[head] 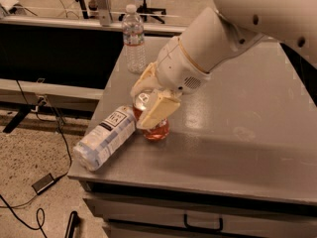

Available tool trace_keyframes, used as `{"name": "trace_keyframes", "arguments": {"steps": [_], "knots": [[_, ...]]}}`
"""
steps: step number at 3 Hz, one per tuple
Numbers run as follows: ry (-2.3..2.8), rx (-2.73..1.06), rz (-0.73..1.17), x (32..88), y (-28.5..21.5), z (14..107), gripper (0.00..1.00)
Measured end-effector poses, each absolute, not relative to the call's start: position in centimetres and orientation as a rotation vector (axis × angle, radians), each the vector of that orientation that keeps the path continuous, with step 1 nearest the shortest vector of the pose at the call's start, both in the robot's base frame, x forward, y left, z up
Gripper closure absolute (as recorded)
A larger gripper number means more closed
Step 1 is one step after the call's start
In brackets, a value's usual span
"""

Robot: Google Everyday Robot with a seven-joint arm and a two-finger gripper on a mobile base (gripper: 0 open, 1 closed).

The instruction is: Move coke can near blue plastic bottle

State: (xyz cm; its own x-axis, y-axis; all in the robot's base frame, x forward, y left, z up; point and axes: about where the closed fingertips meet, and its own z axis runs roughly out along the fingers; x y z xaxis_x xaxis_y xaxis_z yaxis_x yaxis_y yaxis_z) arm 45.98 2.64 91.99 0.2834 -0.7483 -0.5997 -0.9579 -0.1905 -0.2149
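The coke can (157,128) is red-orange with a silver top and leans to the left on the grey table (237,148), near its front left corner. My gripper (150,106) is opening around the coke can, with one cream finger (157,110) across its front and the other behind it. The blue plastic bottle (105,137) lies on its side at the table's left edge, its dark label facing up. Its upper end lies right next to the can; its cap is hidden behind my gripper.
A slimmer clear bottle (134,39) with a red-and-white label stands upright at the table's far left corner. A drawer with a handle (203,226) is below the table front. Cables (29,202) lie on the floor at left. A black counter (44,48) runs behind.
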Motion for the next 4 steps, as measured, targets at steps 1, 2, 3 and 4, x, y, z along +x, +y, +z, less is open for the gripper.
{"name": "trace_keyframes", "arguments": {"steps": [1, 2, 3, 4], "knots": [[1.515, -2.035, 0.483, 45.5, 3.3, 90.9, 0.00], [1.514, -2.039, 0.483, 45.4, 3.4, 90.7, 0.00], [1.548, -2.018, 0.477, 46.4, 1.9, 90.5, 0.00], [1.630, -1.957, 0.518, 48.2, -1.2, 89.5, 0.00]]}}
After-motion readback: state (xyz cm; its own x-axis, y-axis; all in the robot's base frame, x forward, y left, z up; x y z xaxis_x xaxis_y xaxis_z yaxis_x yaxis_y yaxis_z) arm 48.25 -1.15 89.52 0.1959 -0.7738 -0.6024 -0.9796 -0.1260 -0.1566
